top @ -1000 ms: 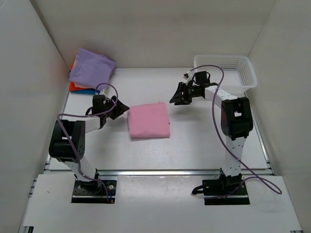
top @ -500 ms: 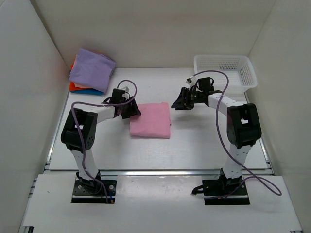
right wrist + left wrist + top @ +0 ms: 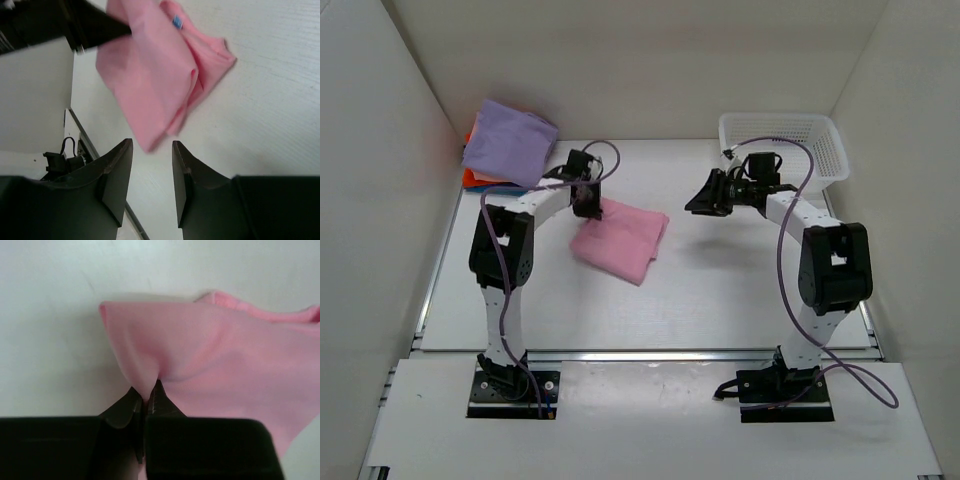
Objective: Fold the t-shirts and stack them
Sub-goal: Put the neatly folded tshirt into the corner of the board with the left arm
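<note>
The left hand (image 3: 147, 400) is pinched shut on a corner fold of the folded pink t-shirt (image 3: 625, 240), and the cloth rises into a small peak at its black tips. The rest of the shirt trails from this hand towards the right hand (image 3: 705, 200), slack and skewed on the white desk (image 3: 720, 300). Beyond the left hand and to its left lies a stack of folded shirts. A lavender t-shirt (image 3: 508, 140) is on top and an orange t-shirt (image 3: 473, 178) shows only as an edge beneath. The left arm (image 3: 535, 205) crosses the stack's near corner. The right hand hangs apart from the pink shirt, its fingers a narrow gap apart with nothing between them. Beyond it, to its right, a white mesh basket (image 3: 785, 145) stands by the wall. The right wrist view shows the shirt's soft layered edges and a small blue-and-white label (image 3: 177, 21). The shirt's far end is cut off behind the left hand's dark body.
</note>
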You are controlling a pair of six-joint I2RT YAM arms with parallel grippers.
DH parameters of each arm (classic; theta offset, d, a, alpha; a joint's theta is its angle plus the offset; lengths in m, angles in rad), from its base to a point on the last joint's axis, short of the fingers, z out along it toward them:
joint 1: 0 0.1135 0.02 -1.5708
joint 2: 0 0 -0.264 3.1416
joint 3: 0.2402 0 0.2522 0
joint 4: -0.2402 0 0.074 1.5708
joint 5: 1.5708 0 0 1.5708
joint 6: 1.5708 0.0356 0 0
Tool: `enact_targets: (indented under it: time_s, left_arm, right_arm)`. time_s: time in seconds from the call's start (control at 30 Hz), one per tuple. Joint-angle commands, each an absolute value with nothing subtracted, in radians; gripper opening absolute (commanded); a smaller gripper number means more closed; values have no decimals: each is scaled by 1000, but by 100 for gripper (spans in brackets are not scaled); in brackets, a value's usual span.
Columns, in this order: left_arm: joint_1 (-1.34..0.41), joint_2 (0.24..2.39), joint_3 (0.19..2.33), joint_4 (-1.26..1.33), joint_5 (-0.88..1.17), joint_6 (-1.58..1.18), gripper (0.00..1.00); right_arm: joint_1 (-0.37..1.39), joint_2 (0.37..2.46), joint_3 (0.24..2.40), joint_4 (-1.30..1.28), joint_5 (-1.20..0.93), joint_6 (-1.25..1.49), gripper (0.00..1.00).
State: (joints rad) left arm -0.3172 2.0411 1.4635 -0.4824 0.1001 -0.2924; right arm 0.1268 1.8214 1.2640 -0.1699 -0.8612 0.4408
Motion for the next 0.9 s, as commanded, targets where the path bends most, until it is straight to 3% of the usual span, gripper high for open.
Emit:
enact_targets:
  time_s: [0.0, 0.23, 0.4, 0.87]
  left_arm:
    - [-253, 2074, 1749, -609, -73, -140, 0]
    - [-147, 2245, 2121, -606, -108, -26, 0]
    - [-81, 2439, 2545, -661, -115, -5, 0]
    - [97, 2323, 2474, -439, -6, -80, 0]
  right_arm:
    - [124, 1723, 1230, -134, -885, 439, 34]
    - [123, 1674, 1141, -6, -911, 511, 34]
    - [123, 1684, 1138, 61, -925, 543, 33]
    - [143, 1785, 1210, 41, -942, 567, 32]
